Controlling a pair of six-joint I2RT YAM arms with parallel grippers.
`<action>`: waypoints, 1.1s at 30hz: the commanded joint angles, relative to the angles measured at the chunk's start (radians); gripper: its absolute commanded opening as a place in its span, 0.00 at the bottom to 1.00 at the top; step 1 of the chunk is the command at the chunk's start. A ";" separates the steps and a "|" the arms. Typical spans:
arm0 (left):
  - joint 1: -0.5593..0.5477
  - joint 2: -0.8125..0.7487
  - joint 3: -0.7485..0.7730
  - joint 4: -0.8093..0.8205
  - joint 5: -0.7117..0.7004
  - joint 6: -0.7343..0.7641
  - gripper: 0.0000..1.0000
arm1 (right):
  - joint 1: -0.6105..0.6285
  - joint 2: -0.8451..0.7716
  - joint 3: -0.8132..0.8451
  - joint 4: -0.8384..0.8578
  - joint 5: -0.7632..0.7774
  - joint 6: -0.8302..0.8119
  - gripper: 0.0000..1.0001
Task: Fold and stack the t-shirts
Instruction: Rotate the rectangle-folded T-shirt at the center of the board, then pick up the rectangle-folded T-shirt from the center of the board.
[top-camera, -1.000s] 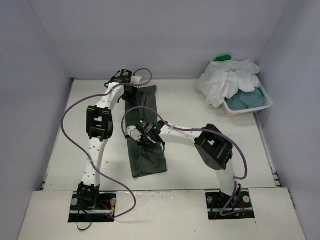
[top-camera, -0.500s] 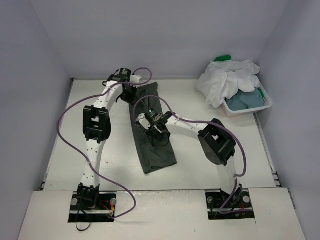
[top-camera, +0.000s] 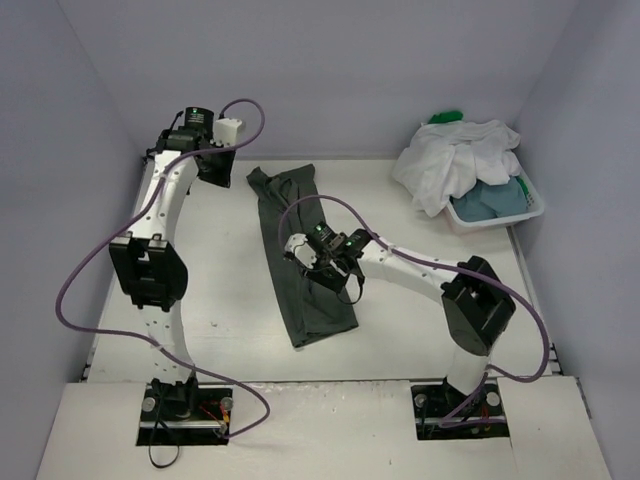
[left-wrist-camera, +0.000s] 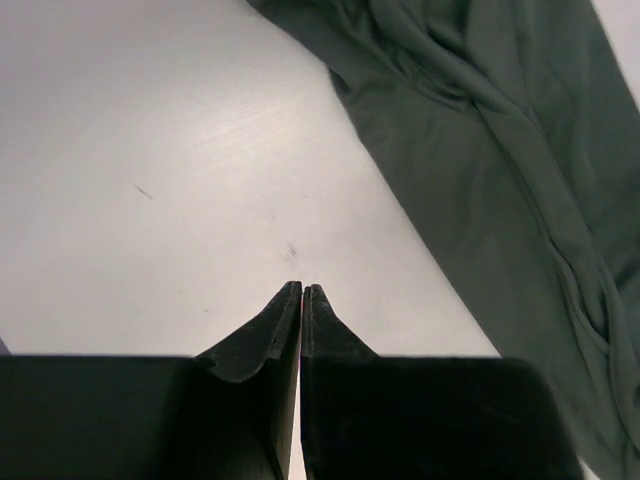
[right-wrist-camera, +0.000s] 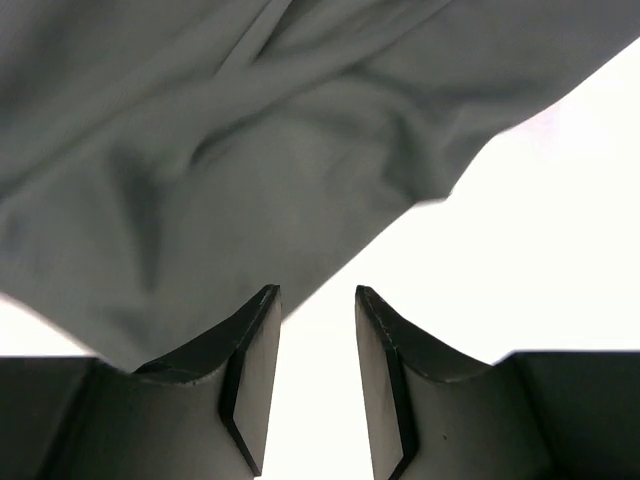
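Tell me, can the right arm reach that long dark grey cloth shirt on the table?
Probably yes. The right pincer hangs right at the edge of the long dark grey cloth shirt, jaws parted and empty, with nothing between it and the fabric.

surface: white flat table (top-camera: 230, 320) | on it: dark grey cloth t-shirt (top-camera: 310, 310), lying flat as a long strip, just ahead of the right gripper (right-wrist-camera: 318, 292) fingers (right-wrist-camera: 250, 340) and ahead-right of the left gripper (left-wrist-camera: 301, 288) fingers (left-wrist-camera: 265, 335) | also on it: white slotted plastic basket (top-camera: 482, 222), well apart from both sets of fingers
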 joint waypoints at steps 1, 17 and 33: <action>-0.015 -0.207 -0.120 -0.062 0.109 0.046 0.00 | 0.028 -0.143 -0.078 -0.033 -0.052 -0.094 0.33; -0.161 -1.132 -1.201 0.434 0.234 0.218 0.00 | -0.100 -0.693 -0.590 0.228 -0.240 -0.585 0.55; -0.279 -1.163 -1.441 0.621 0.257 0.095 0.00 | -0.142 -0.604 -0.638 0.361 -0.420 -0.370 0.59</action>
